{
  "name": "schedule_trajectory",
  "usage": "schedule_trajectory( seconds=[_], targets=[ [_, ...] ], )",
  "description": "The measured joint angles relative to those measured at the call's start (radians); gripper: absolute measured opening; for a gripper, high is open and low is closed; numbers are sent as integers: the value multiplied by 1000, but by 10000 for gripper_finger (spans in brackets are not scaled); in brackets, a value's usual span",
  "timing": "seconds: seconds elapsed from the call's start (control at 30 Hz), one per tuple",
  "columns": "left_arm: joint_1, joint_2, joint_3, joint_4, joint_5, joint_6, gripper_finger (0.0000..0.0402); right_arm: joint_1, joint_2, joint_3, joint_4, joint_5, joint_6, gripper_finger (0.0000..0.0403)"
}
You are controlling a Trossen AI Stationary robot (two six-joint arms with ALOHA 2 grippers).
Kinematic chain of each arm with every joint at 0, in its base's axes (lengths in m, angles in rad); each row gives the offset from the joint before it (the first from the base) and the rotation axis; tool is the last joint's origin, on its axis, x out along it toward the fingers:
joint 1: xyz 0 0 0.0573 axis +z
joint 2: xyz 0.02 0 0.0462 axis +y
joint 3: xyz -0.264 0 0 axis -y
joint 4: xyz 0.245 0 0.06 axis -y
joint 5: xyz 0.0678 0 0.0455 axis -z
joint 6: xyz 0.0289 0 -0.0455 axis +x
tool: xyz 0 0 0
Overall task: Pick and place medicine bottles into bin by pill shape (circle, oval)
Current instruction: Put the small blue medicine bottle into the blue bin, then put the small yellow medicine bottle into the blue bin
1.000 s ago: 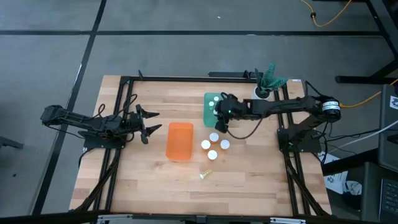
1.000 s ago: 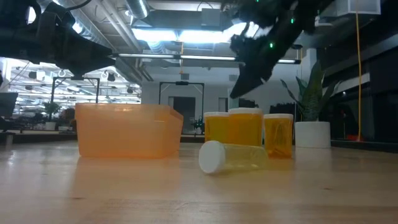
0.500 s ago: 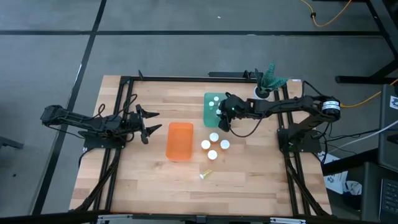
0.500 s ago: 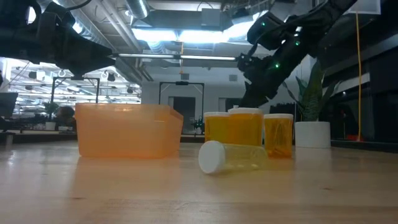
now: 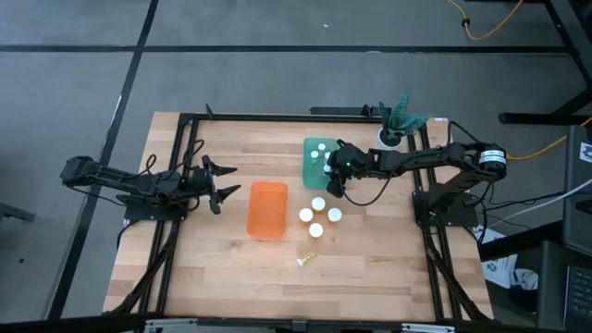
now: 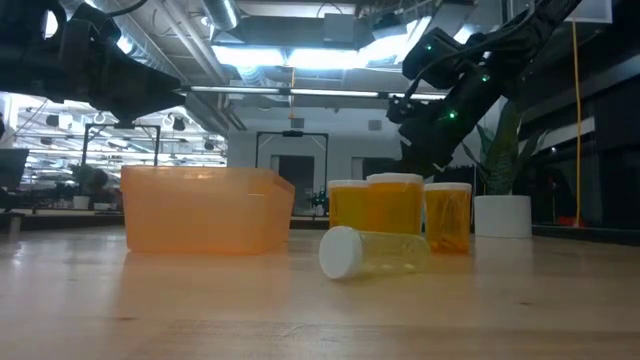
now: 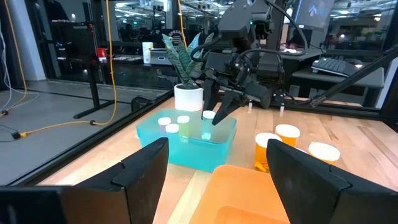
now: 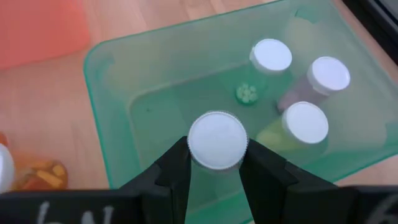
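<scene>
Gripping 1 white-capped medicine bottle [image 8: 217, 140] over the translucent teal-green plastic bin [image 8: 118, 81], the right hand [image 8: 214, 163] hides its body; 3 bottles [image 8: 305, 122] stand inside. The left hand [image 5: 220, 181] waits open beside the orange bin [image 5: 267, 209].

grey floor [image 5: 74, 74], bright ceiling lights [image 6: 290, 55]

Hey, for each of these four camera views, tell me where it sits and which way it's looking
High: above the table, straight down; both arms, orange bin, teal bin.
Low: tabletop height, looking level across; the right arm overhead, a lying bottle.
Left wrist: on the left arm, facing across the table; its own open claw.
Right wrist: looking down into the teal bin; right claw shut on a capped bottle.
Shared: both wrist views show the teal bin.
</scene>
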Motion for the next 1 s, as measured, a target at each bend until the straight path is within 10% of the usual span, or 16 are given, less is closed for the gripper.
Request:
schedule_trajectory(
  seconds=[1.0],
  targets=[
    [0,0,0,0,0,1,263,0,0,3,-36,0,51,159]
  ],
)
